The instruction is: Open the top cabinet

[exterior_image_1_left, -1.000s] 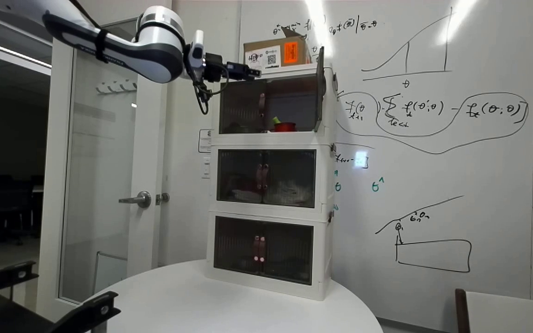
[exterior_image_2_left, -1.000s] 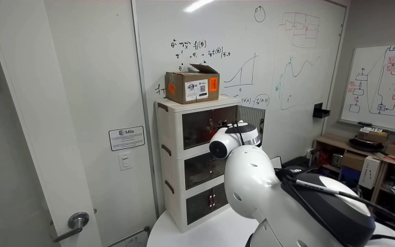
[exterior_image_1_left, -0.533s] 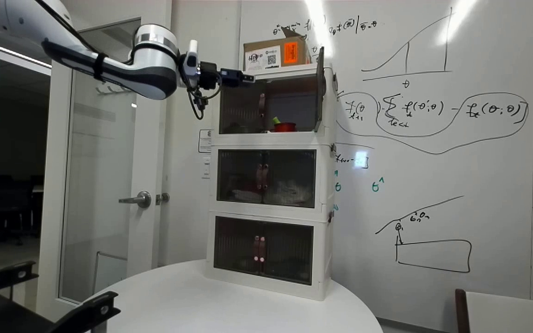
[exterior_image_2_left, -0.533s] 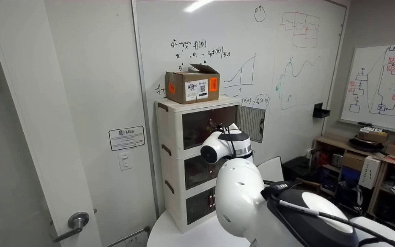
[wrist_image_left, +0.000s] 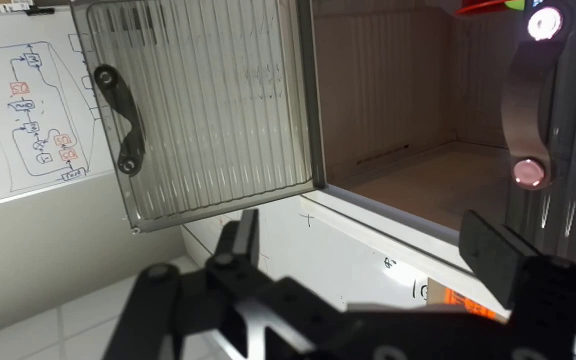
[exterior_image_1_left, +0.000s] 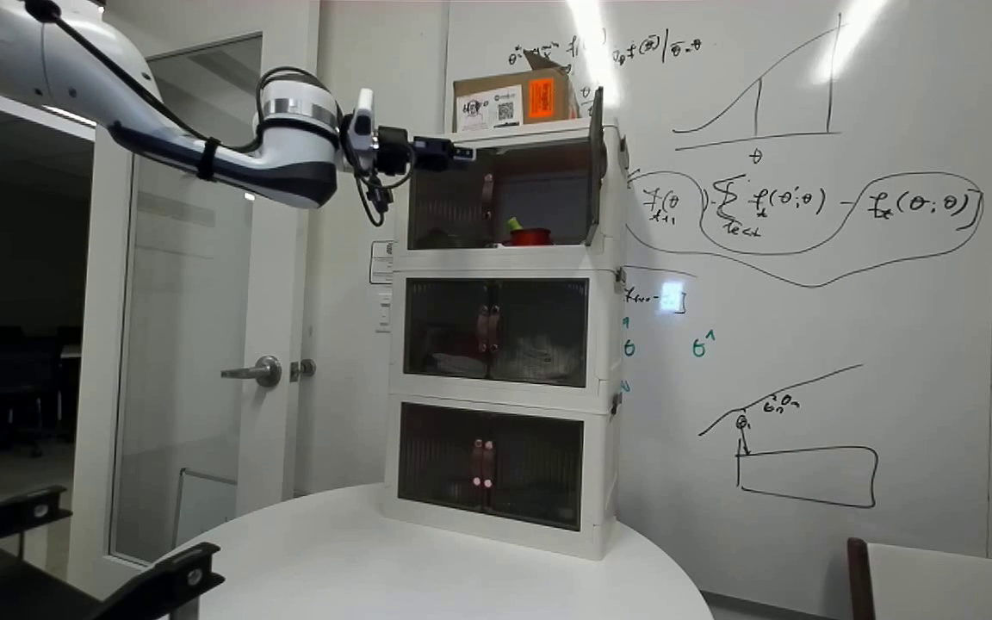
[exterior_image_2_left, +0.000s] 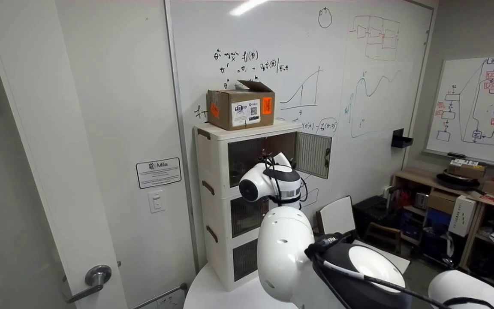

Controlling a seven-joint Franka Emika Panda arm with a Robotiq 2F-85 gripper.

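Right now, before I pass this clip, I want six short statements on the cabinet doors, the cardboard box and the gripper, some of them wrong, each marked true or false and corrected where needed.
1. A door of the top cabinet stands open. True.
2. The gripper is clamped on a handle. False: the gripper is open and holds nothing.
3. A red container is inside the top cabinet. True.
4. Both doors of the top cabinet are open. False: the neighbouring door is shut.
5. A cardboard box sits on the top cabinet. True.
6. The cardboard box's flaps all lie flat. False: one flap sticks up.
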